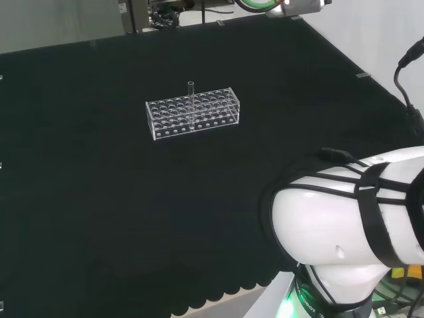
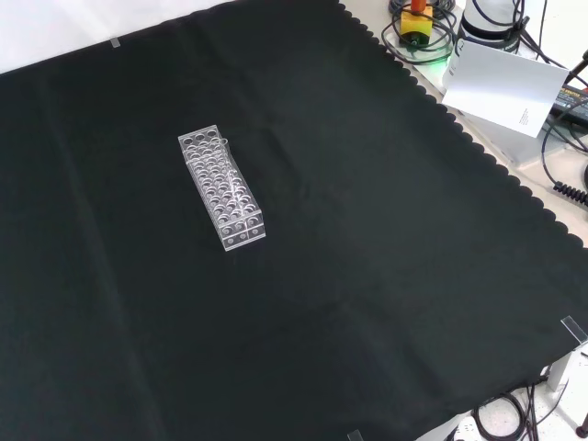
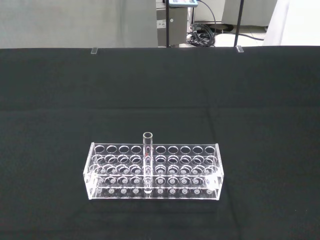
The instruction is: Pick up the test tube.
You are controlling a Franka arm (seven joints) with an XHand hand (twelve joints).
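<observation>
A clear rack (image 3: 153,172) is seen on the tabletop (image 3: 45,100), one test tube (image 3: 147,161) upright in it; the hand's state cannot be told.

Clear test tube (image 3: 147,160) stands upright in a clear rack (image 3: 155,172) w/ rows of round holes, approx. mid-length, in the row nearest the wrist cam. Open top sticks up above the rack (image 1: 192,112); tube (image 1: 191,99) looks empty. Rack (image 2: 221,186) sits on black cloth, left of centre in front view.
</observation>
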